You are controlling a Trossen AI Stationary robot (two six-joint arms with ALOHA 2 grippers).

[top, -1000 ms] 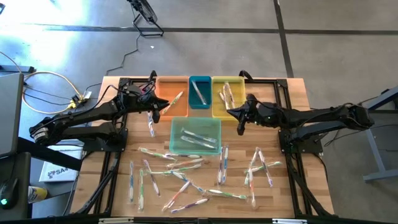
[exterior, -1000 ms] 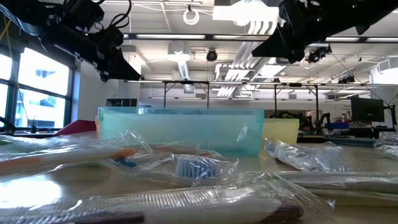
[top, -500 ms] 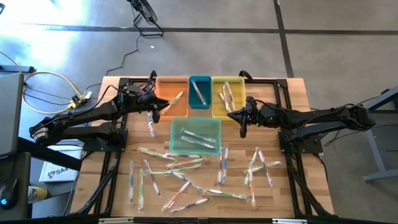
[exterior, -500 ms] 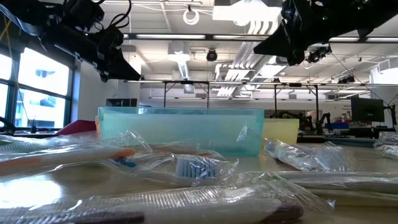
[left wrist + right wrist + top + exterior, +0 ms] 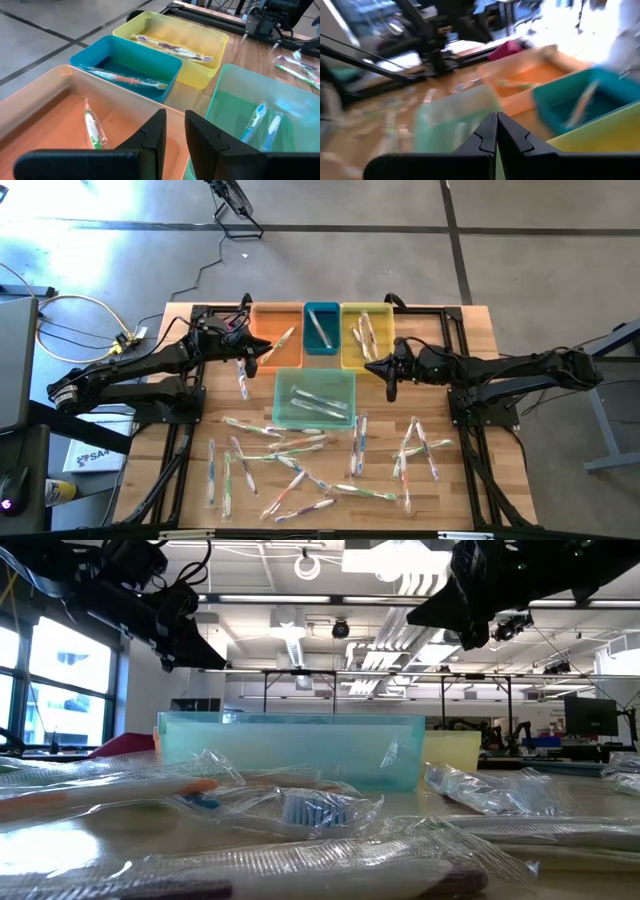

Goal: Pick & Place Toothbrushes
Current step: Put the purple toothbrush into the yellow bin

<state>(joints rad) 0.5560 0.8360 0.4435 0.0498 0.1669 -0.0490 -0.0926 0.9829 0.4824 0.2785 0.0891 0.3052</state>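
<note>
- Wooden surface [image 5: 470, 330] on a grey concrete floor; four bins sit near its far edge.
- Toothbrushes [image 5: 300, 465] lie scattered toward the near edge, a few inside the bins.
- Left gripper [image 5: 268, 348] hovers over the orange bin [image 5: 268, 320], jaws slightly parted, holding nothing.
- Right gripper [image 5: 372, 365] hangs by the yellow bin [image 5: 348, 345], jaws clenched, empty.

Two black jointed arms [image 5: 130, 370] — matte black angular fingers [image 5: 152, 135], notched tips.

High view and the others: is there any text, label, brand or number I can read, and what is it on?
Only one print shows, and it is not fully legible:
"SA…": dark letters on a white sheet or box lying off the table's left edge, under the left arm; the rest is too small to read.
The toothbrushes' wrappers and the bins show no readable print.
</note>
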